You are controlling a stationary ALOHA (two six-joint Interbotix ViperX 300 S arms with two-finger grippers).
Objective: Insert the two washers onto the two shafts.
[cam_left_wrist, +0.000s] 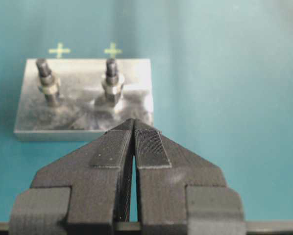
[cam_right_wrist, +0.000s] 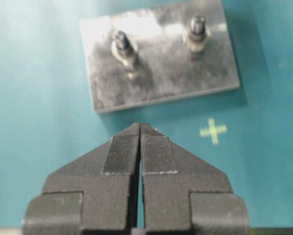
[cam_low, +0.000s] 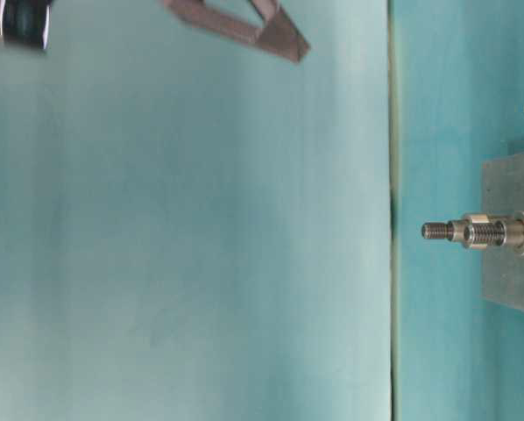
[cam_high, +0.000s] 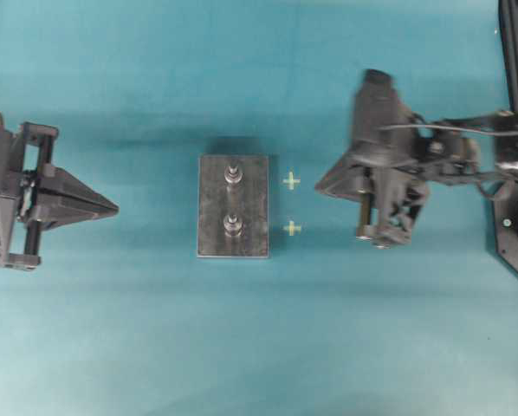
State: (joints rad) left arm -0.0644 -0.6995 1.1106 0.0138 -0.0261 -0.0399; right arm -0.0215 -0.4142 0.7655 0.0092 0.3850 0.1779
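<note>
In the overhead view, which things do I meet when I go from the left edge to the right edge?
Left pincer, shut → metal plate with two threaded shafts → two yellow cross marks on the teal table → right pincer, shut.

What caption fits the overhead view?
Metal plate with two threaded shafts between the shut left gripper and right gripper.

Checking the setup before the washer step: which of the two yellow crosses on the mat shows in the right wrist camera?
Going by the overhead view, likely the upper yellow cross; it sits beside the metal plate, just ahead of the closed right gripper.
</note>
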